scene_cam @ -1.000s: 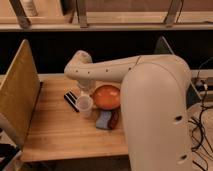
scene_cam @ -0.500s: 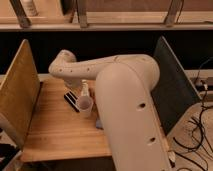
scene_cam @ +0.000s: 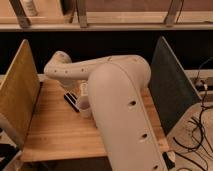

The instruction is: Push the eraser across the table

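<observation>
The eraser [scene_cam: 71, 100], a small flat black block with pale stripes, lies on the wooden table [scene_cam: 55, 132] left of centre. A small pale cup [scene_cam: 84, 108] stands just right of it, touching or nearly touching. My arm [scene_cam: 120, 105] fills the middle of the view, with its elbow [scene_cam: 58, 69] above the table's back left. The gripper [scene_cam: 81, 90] hangs down from the elbow just behind the eraser and cup, mostly hidden by the arm.
A tan upright panel [scene_cam: 20, 92] bounds the table's left side and a dark panel [scene_cam: 172, 87] its right side. Cables [scene_cam: 200, 127] lie on the floor at the right. The arm hides the table's right half.
The arm has swung closer and further over the table, now hiding the right half and the things that lay there. The eraser and cup have stayed in place.
</observation>
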`<state>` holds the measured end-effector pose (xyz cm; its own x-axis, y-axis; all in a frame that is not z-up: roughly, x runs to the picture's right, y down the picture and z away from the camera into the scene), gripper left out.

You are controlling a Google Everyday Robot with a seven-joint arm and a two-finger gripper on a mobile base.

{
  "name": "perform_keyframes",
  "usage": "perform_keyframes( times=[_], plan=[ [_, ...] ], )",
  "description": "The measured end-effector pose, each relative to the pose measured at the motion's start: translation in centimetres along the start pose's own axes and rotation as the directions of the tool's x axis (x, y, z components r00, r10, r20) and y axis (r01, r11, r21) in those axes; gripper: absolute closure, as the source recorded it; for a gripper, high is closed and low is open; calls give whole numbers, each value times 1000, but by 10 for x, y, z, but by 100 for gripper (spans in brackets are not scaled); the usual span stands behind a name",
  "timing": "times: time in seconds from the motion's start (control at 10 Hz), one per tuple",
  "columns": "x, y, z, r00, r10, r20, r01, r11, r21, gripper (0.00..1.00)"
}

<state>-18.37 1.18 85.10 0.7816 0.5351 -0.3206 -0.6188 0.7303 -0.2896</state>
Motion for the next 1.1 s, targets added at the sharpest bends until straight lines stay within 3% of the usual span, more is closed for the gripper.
perform_keyframes(
  times=[0.2,0.7,1.1],
  plan=[
    [2,-3,2,1000,0,-3,0,1000,2,100],
    [-3,13,39,997,-78,-19,77,996,-43,100],
    [-12,10,64,993,-110,-37,108,993,-51,100]
  ],
)
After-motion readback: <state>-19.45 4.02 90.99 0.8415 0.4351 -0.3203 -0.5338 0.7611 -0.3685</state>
